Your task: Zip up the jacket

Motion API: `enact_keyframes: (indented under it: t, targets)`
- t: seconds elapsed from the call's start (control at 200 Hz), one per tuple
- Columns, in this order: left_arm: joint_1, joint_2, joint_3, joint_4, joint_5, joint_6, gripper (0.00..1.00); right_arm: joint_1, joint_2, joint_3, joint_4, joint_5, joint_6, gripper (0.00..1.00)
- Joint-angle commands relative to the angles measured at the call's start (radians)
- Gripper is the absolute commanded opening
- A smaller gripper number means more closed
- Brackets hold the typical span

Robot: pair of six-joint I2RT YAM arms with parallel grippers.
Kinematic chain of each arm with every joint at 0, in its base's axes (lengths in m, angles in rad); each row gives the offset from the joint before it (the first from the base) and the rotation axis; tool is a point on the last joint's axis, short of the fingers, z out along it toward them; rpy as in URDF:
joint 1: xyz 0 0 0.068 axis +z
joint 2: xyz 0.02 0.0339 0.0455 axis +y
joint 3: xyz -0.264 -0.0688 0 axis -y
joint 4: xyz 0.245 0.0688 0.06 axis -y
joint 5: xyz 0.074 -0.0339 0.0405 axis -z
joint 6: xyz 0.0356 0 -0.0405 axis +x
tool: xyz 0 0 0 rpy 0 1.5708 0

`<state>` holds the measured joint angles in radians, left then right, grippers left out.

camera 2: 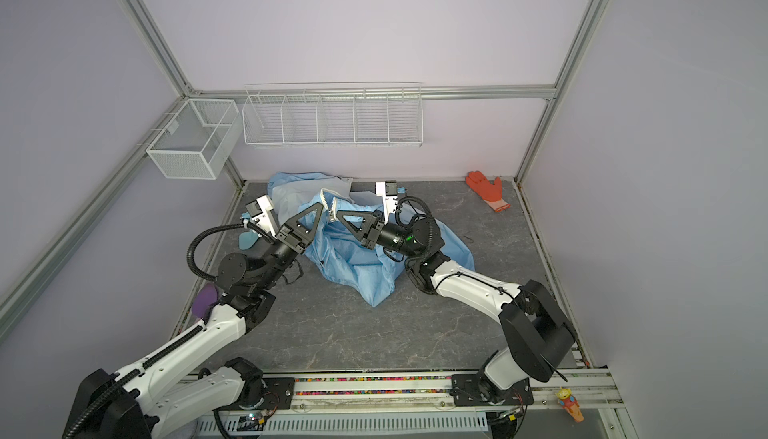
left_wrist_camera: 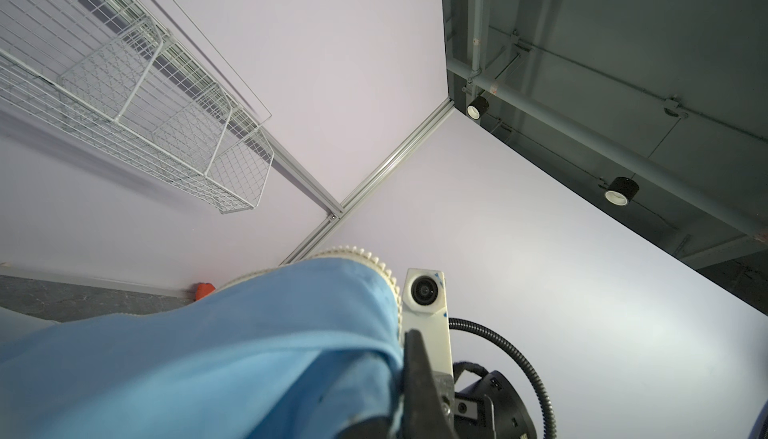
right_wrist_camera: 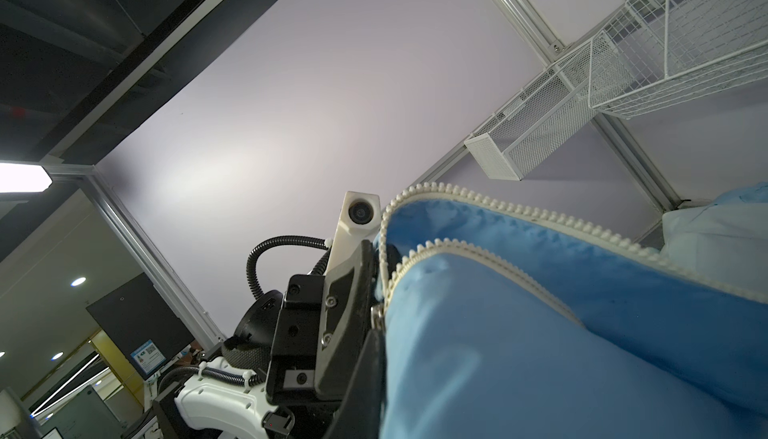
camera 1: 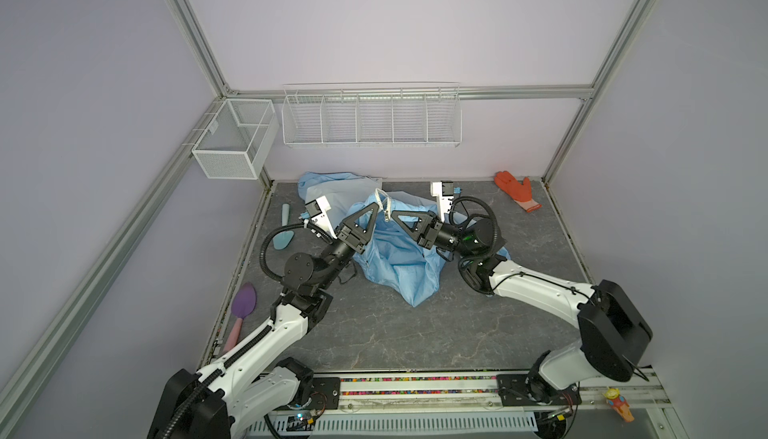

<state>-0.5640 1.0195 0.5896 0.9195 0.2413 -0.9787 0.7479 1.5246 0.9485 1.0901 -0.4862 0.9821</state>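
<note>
The light-blue jacket lies crumpled at the middle back of the table, with its upper part lifted. The white zipper rises between my two grippers. My left gripper is shut on the jacket's zipper edge from the left. Facing it, my right gripper is shut on the zipper's slider. The left wrist view shows blue cloth with zipper teeth on top. Two unjoined rows of zipper teeth run along the jacket in the right wrist view.
An orange glove lies at the back right corner. A pale blue scoop and a purple trowel lie along the left edge. Wire baskets hang on the walls. A small toy figure stands on the front rail.
</note>
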Motion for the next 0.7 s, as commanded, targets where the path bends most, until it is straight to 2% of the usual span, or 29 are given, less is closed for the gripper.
enact_keyframes:
  t: [0.0, 0.695]
  targets:
    - [-0.006, -0.004, -0.006, 0.050, 0.023, -0.014, 0.00, 0.007, -0.024, 0.018, 0.087, 0.012, -0.019, 0.07]
    - [-0.007, -0.001, -0.020, 0.047, 0.041, -0.025, 0.00, 0.000, -0.030, 0.022, 0.089, 0.020, -0.023, 0.07]
